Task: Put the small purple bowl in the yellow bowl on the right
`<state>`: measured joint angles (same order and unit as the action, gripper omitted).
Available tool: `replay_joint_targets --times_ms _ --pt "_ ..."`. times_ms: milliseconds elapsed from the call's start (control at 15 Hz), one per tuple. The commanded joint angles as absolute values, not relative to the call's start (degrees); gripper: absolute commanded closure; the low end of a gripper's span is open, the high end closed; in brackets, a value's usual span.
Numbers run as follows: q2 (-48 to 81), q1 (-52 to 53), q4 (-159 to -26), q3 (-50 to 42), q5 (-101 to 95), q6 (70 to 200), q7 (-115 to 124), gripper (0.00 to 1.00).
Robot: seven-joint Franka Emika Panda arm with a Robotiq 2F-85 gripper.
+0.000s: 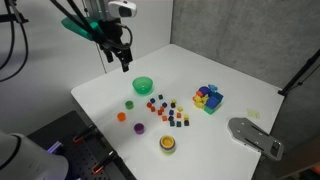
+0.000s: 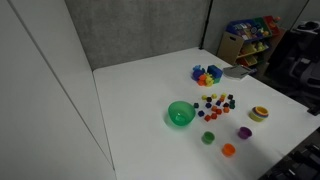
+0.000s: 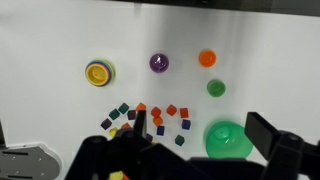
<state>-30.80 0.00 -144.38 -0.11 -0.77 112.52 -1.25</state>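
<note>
The small purple bowl stands on the white table, also seen in both exterior views. The yellow bowl with a yellow centre stands apart from it near the table's edge. My gripper hangs high above the table, near the big green bowl and far from both. In the wrist view its jaws are open and empty. It is at the very right edge of the second exterior view.
A big green bowl, a tiny green bowl and a tiny orange bowl stand nearby. Several small coloured cubes lie in the middle. A multicoloured block pile and a grey object sit farther along.
</note>
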Motion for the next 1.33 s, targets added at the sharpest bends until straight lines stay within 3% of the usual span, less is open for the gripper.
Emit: replay_joint_targets --times_ms 0,933,1267 --pt "-27.71 0.34 -144.69 -0.19 -0.79 116.17 -1.89 0.00" --pt "-11.64 -0.42 -149.56 -0.25 -4.58 136.21 -3.78 0.00" --pt "-5.85 -0.40 -148.77 -0.17 -6.33 136.95 -3.44 0.00"
